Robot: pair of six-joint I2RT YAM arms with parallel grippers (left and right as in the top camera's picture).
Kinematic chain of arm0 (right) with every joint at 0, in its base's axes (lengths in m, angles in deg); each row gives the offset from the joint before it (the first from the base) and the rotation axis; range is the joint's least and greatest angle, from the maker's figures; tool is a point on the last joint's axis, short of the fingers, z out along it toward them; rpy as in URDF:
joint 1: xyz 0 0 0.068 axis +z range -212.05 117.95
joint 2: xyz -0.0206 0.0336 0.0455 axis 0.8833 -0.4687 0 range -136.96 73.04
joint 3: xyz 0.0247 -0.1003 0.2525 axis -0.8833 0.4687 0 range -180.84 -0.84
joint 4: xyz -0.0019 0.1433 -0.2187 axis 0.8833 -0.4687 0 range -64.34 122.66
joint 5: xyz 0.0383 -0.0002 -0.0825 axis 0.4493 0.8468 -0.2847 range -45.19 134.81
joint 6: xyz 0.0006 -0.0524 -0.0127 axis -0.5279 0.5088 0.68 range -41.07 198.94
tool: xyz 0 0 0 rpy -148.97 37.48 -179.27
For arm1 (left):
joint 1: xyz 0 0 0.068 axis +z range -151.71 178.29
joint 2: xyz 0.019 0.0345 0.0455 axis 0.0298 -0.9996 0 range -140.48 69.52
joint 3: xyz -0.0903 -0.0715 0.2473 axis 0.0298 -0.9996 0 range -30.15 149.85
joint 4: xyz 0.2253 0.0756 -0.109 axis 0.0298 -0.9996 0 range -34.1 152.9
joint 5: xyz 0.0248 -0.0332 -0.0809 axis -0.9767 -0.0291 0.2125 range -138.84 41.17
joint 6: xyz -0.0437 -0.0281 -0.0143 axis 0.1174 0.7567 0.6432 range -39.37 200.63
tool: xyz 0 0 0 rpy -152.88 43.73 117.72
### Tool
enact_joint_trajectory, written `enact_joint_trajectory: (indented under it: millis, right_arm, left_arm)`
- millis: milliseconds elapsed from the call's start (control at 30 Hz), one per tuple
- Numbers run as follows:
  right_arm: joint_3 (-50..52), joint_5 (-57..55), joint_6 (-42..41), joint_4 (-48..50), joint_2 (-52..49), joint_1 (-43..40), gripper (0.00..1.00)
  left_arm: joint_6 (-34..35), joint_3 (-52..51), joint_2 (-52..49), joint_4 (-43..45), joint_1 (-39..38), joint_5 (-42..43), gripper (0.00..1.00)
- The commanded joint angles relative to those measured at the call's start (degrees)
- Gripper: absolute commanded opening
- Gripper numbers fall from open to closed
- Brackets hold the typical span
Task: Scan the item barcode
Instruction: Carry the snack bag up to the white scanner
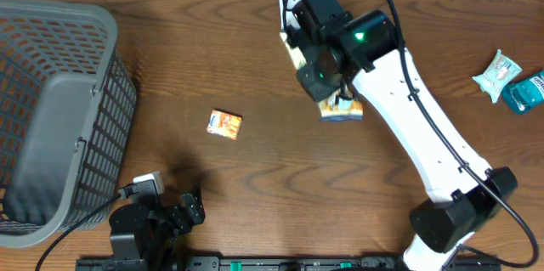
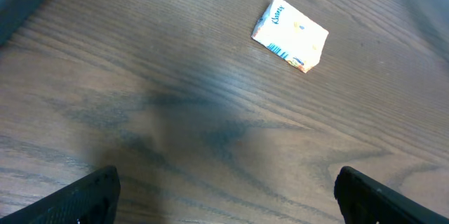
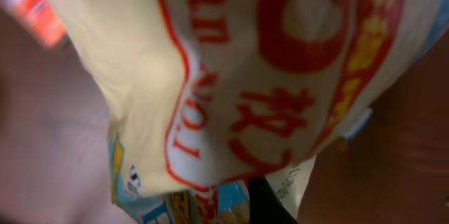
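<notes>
My right gripper is shut on the item, a cream and blue snack packet with red lettering, held over the table's far middle beside a white device. In the right wrist view the packet fills the frame, and one black finger shows under its lower edge. No barcode is visible on it. My left gripper rests near the front left edge, open and with nothing in it; the left wrist view shows its two fingertips wide apart over bare wood.
A small orange and white packet lies flat left of centre. A grey mesh basket stands at the left edge. At the far right lie a white packet and a teal one.
</notes>
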Motion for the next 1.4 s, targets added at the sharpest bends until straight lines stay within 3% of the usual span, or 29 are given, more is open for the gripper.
enact_joint_trajectory:
  millis: [0, 333, 533, 900, 1133, 1367]
  right_arm:
    - [0.3, -7.0, -1.5, 5.0, -3.8, -0.3, 0.01]
    - [-0.1, -11.8, 0.6, 21.5, -13.9, -2.9, 0.01]
    - [-5.8, -11.4, 1.5, 25.9, -20.2, -5.8, 0.01]
    - [-29.1, -22.3, 17.4, 26.9, -39.5, -6.9, 0.01]
    - [-30.4, -36.9, 27.8, 33.2, -44.8, -6.8, 0.01]
    - [-30.4, -36.0, 28.2, 37.8, -44.8, -6.6, 0.01]
  left_arm:
    - [-0.5, -0.3, 0.0, -0.2, 0.2, 0.7, 0.98]
    - [-0.5, -0.3, 0.0, -0.2, 0.2, 0.7, 0.98]
    - [-0.5, -0.3, 0.0, -0.2, 0.2, 0.7, 0.98]
    - [-0.5, -0.3, 0.0, -0.2, 0.2, 0.7, 0.98]
    - [-0.5, -0.3, 0.0, -0.2, 0.2, 0.7, 0.98]
    - [-0.5, -0.3, 0.0, -0.2, 0.2, 0.7, 0.98]
